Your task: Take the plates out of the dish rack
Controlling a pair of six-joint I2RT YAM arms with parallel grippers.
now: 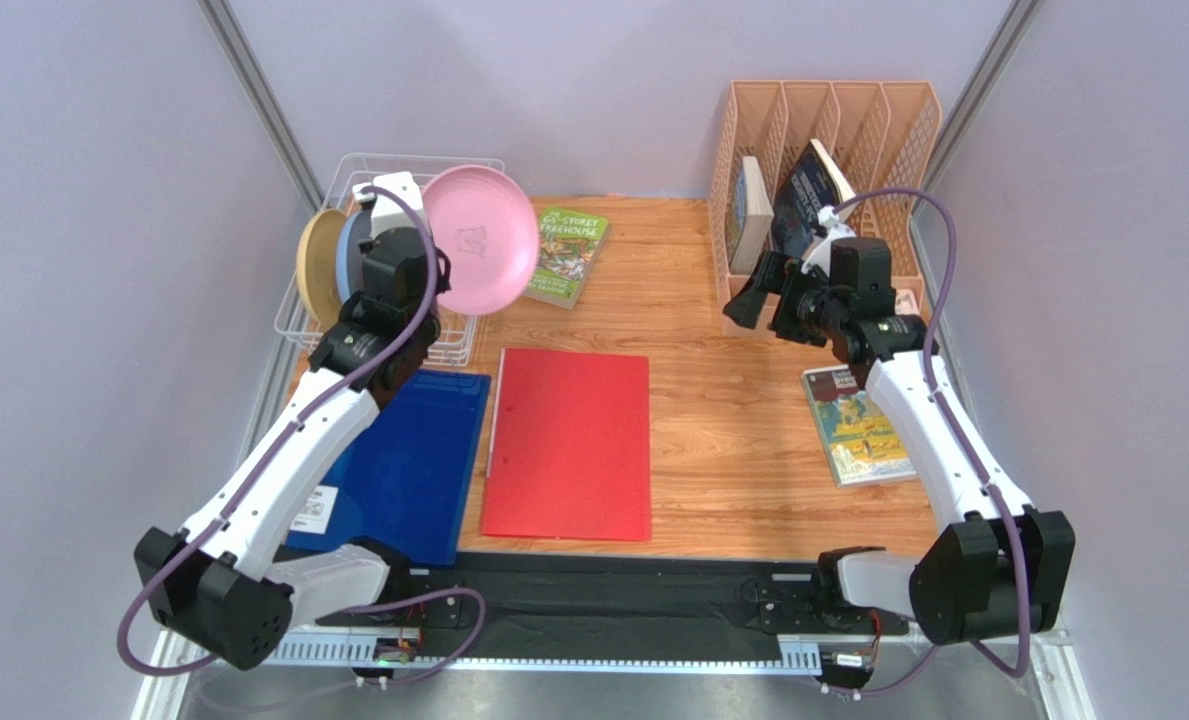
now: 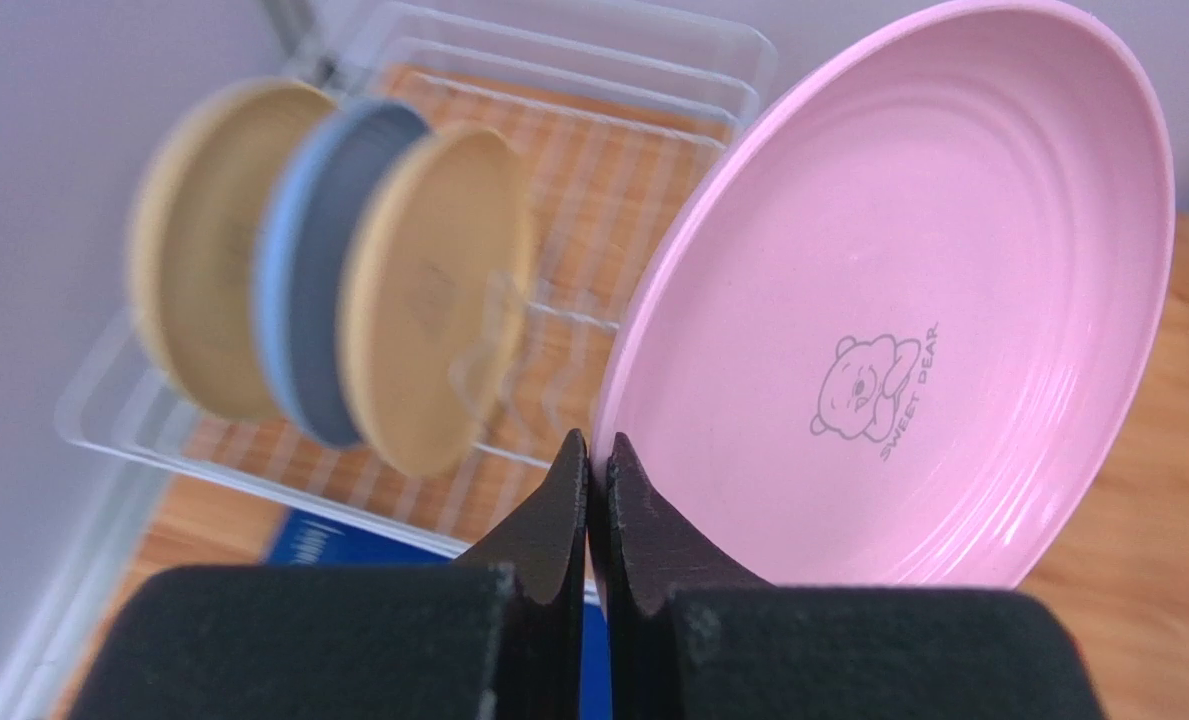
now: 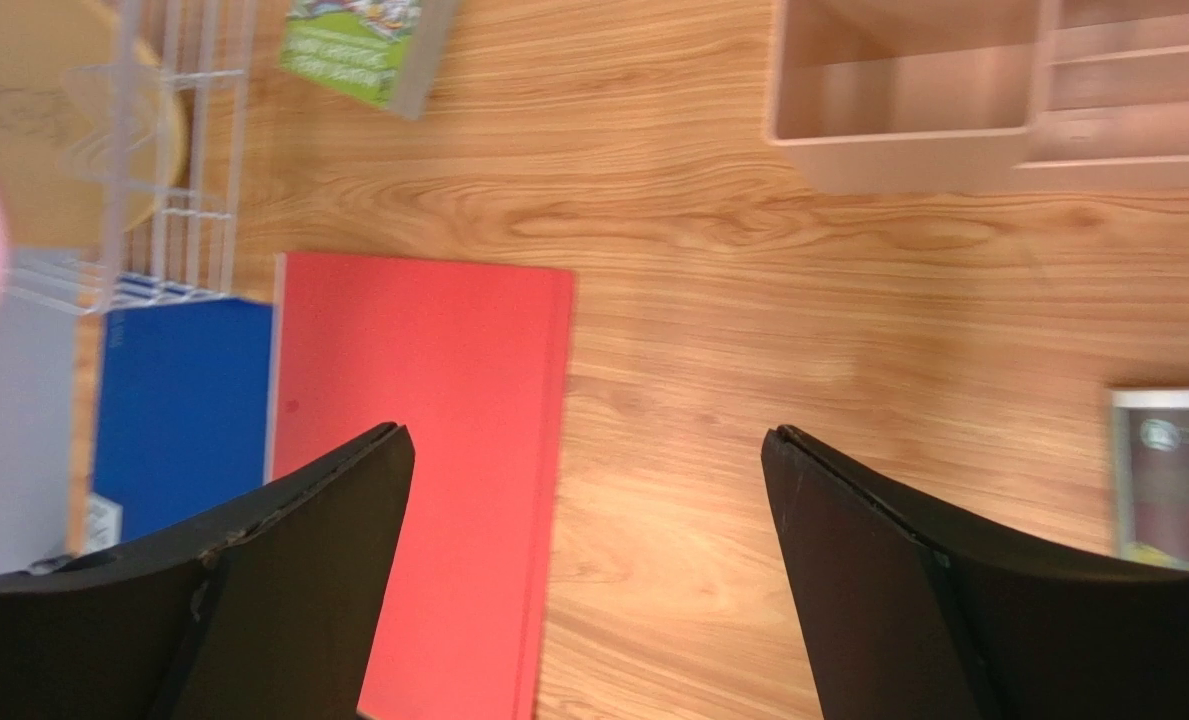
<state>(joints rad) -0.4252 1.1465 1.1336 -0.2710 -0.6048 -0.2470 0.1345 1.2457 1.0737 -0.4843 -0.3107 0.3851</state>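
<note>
Left gripper (image 2: 597, 450) is clamped on the lower rim of the pink plate (image 2: 916, 270), fingers pinched tight with the rim between them. The plate is clear of the rack (image 1: 420, 159), held up in the air at the rack's right end, tilted with its bear-print face toward the wrist cam. Blue plate (image 2: 303, 285) stands on edge in the rack between the two tan plates (image 2: 427, 300). Right gripper (image 3: 585, 435) is wide open and holding nothing. It hangs over bare table (image 3: 705, 270) in front of the peach organiser (image 1: 826, 135), with the red folder (image 3: 420, 420) below its left finger.
</note>
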